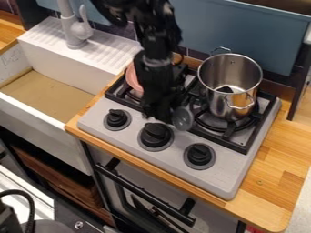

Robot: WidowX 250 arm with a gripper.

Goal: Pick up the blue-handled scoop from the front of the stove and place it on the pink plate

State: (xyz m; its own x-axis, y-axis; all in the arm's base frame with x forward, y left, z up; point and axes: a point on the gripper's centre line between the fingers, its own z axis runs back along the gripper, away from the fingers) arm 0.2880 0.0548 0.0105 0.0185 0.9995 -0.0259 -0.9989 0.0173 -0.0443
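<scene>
"So, how wide is our pincer?"
"We can't tell, or if it grips the grey spoon beside it. We should go gently, clear of the middle knob."

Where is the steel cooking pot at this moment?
In the camera view, the steel cooking pot is at the upper right, standing on the right side of the stove, to the right of the black pincer.

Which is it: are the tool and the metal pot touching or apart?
Apart: the camera view shows black grate between the tool and the metal pot.
</scene>
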